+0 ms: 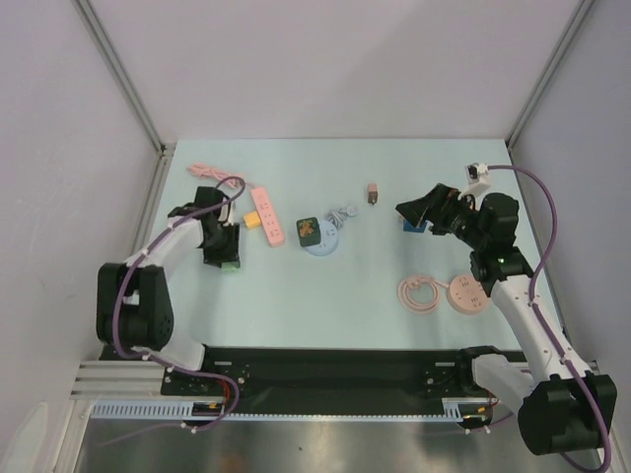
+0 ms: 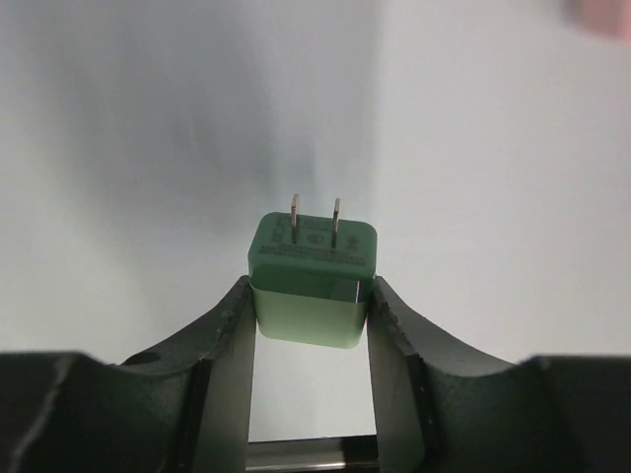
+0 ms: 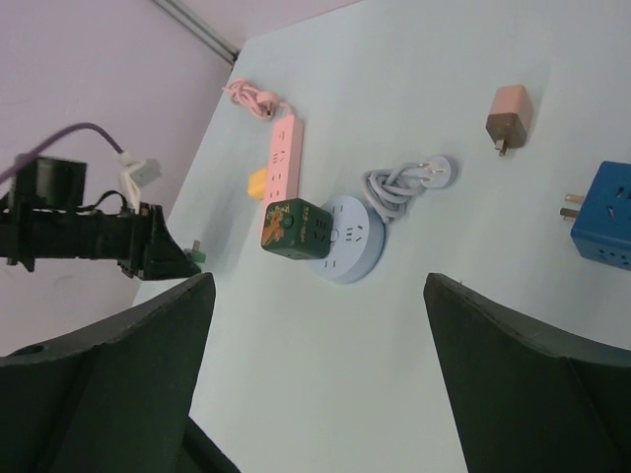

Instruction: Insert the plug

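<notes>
Overhead and right-wrist views share the pink power strip [image 1: 266, 216]; left-wrist sits close.

left gripper [image 2: 311, 288] w/ green plug [image 2: 314, 248] pinched, right gripper [image 3: 317, 286] wide open.

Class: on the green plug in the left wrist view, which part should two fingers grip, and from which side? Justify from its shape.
Grip the green plug by its two flat side faces, coming from the rear, opposite the prongs. Those faces are parallel, so the fingers sit flush, and a rear approach leaves the prongs free for insertion.
</notes>
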`<state>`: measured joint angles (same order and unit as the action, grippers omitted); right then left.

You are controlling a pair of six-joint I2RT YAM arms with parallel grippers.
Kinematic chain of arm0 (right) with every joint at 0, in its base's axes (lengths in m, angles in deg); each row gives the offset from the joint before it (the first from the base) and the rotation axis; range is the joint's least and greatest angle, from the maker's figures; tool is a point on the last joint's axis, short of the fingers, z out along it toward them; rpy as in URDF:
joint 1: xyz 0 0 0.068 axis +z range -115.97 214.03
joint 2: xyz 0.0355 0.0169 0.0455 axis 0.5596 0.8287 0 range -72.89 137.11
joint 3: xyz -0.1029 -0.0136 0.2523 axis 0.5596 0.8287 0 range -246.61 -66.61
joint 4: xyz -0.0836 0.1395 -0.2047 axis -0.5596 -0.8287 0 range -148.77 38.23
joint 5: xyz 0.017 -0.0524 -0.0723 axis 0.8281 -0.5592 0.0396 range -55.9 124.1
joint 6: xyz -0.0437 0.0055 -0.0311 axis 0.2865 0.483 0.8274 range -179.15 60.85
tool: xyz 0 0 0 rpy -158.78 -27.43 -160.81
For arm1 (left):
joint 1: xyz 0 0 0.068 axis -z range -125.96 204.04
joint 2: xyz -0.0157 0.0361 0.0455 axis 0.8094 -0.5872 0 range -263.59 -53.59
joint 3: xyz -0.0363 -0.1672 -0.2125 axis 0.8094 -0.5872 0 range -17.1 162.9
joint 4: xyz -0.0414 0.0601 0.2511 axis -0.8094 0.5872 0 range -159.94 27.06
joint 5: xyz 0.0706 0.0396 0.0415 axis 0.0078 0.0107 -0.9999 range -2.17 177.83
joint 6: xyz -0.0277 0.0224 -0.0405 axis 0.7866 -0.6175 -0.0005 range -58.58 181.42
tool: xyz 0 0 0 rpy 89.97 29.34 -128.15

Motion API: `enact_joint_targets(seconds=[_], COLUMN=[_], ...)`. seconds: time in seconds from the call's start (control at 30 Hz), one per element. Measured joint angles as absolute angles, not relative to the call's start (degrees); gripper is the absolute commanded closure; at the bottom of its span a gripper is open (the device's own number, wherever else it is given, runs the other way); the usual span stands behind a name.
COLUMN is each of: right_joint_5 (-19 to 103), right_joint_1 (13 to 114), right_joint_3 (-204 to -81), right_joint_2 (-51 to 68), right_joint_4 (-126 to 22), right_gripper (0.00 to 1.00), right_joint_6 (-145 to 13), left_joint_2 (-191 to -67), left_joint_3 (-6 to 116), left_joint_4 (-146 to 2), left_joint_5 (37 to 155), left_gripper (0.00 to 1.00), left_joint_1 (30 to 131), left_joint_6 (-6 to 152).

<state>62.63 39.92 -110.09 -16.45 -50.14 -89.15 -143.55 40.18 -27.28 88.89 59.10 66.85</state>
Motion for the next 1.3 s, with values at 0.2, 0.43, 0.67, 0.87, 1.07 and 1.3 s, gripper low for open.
enact_joint_targets(seconds=[0.2, 0.43, 0.67, 0.87, 1.07, 1.3], right_joint_5=[62.4, 49.5, 35.0, 27.7, 21.0, 17.3], right_joint_1=[45.0, 64.8, 79.4, 93.3, 95.6, 95.8], right_joint_3=[-110.0, -112.9, -114.4, -114.5, -115.3, -116.4], right_joint_2=[-16.6, -16.8, -11.8, -4.6, -0.5, 1.3], right_joint_4=[-47.5, -47.3, -38.6, -28.4, -21.9, -18.0], right_gripper=[0.06, 0.11, 0.16, 0.24, 0.29, 0.41], right_joint_6=[-89.1, -83.4, -76.4, -65.8, -60.3, -55.4], left_joint_2=[-127.9, -113.7, -106.8, -106.0, -105.3, -103.4], left_joint_3=[43.2, 43.7, 31.4, 27.0, 26.9, 23.3], left_joint_4=[-29.3, -39.8, -59.0, -70.4, -76.2, -78.9], left_joint_5=[93.7, 104.0, 106.0, 105.0, 103.4, 99.7], left_gripper=[1.00, 1.00, 1.00, 1.00, 1.00, 1.00], left_joint_1=[59.1, 59.9, 70.5, 78.0, 80.4, 84.3], left_joint_6=[75.0, 92.5, 115.4, 129.2, 135.3, 140.7])
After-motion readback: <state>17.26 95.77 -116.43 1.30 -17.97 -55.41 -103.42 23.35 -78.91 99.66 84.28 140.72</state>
